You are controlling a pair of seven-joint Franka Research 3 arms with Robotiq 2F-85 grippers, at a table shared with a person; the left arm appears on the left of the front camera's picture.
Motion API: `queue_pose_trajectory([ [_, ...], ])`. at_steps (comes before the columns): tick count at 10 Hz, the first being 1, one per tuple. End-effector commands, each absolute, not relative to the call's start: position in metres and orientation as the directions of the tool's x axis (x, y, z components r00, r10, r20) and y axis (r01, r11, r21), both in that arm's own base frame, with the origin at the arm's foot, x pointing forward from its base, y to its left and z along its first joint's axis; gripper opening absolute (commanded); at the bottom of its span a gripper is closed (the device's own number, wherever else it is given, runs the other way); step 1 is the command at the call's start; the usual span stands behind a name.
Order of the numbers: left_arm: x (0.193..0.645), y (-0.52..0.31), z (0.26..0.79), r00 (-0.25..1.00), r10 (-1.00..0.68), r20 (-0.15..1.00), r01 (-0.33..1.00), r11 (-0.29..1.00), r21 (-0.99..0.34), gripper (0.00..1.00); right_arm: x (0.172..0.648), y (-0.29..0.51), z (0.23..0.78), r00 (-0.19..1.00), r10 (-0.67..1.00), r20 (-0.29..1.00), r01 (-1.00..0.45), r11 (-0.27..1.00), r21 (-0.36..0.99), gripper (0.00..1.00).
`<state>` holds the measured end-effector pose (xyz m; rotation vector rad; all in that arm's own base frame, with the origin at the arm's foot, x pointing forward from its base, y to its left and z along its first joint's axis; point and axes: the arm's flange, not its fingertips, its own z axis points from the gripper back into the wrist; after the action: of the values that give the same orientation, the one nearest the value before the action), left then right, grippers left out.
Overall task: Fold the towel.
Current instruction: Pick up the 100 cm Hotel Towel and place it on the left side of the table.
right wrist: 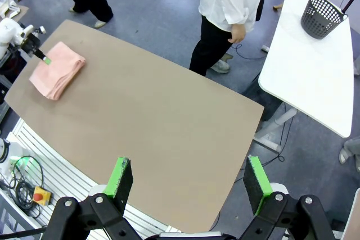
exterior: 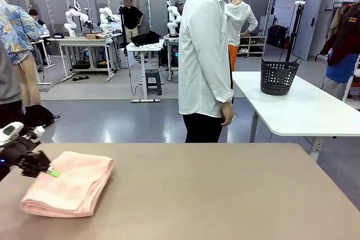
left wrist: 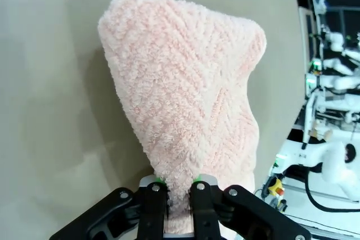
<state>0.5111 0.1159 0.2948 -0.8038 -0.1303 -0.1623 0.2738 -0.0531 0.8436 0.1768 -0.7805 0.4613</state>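
Note:
The salmon-pink towel [exterior: 73, 186] lies folded into a thick stack at the left end of the tan table [exterior: 225, 195]. My left gripper [exterior: 49, 171] sits at the towel's near left edge. In the left wrist view the towel [left wrist: 185, 94] stretches away from the left gripper [left wrist: 175, 192], whose green-padded fingers pinch a bit of its edge, shut on it. My right gripper [right wrist: 188, 175] hangs open high above the table's near side, nothing between its fingers. From up there the towel [right wrist: 56, 68] and the left gripper [right wrist: 44, 57] show far off.
A person in a white shirt [exterior: 205, 54] stands at the far side of the table, hands down. Behind on the right a white table [exterior: 315, 111] carries a black basket [exterior: 278, 76]. The tan tabletop right of the towel is bare.

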Motion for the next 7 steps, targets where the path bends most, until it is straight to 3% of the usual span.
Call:
queue_pose_trajectory([
  [1, 0.517, 0.149, 0.297, 0.991, -0.063, 0.115, 0.125, 0.715, -0.688, 0.05, 0.274, -0.053, 0.843, 0.62, 0.335, 0.709, -0.465, 0.885, -0.012, 1.0],
  [7, 0.512, 0.169, 0.3, 0.991, -0.035, 0.127, 0.111, 0.745, -0.658, 0.05, 0.274, -0.053, 0.843, 0.62, 0.335, 0.709, -0.465, 0.885, -0.012, 1.0],
])
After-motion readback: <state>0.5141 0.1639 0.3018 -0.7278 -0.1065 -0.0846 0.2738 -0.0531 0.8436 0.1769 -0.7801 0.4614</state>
